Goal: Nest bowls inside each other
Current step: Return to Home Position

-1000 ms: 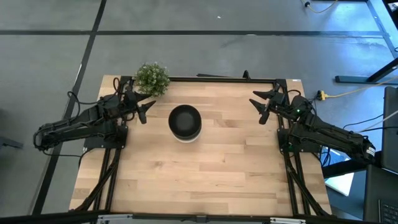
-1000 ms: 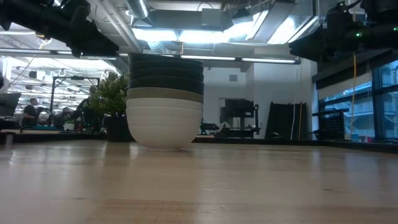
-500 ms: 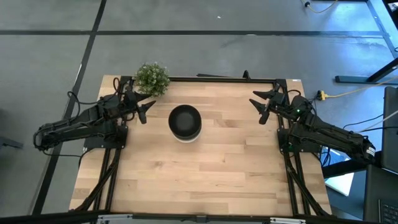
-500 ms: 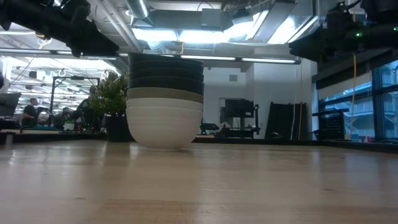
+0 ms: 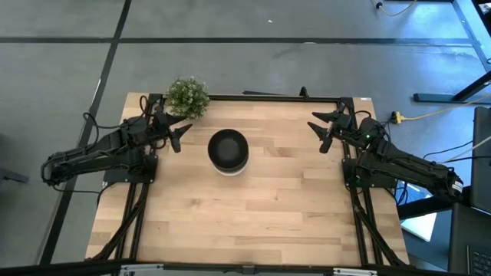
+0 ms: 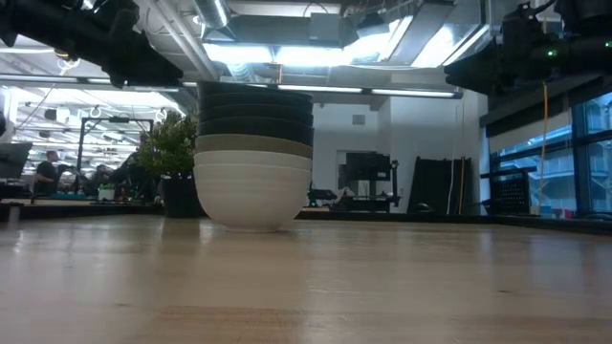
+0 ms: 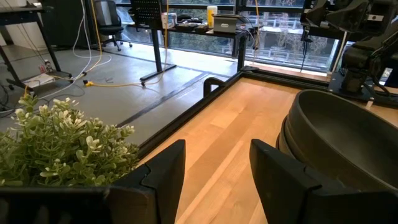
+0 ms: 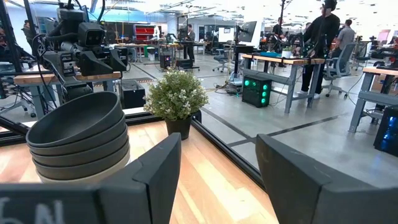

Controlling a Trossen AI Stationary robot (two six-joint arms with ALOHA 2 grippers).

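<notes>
One stack of bowls (image 5: 229,149) stands on the worktop (image 5: 253,218), left of its middle and near the one potted plant (image 5: 187,96) at a corner; counted from the top in the low view: four black bowls (image 6: 254,110), one grey-olive bowl (image 6: 252,144), two white bowls (image 6: 252,191), all nested upright; the left tool (image 5: 182,138) hangs beside the stack, apart from it, fingers spread and empty; the right tool (image 5: 317,136) hangs well apart at the opposite edge, likewise spread and empty.
</notes>
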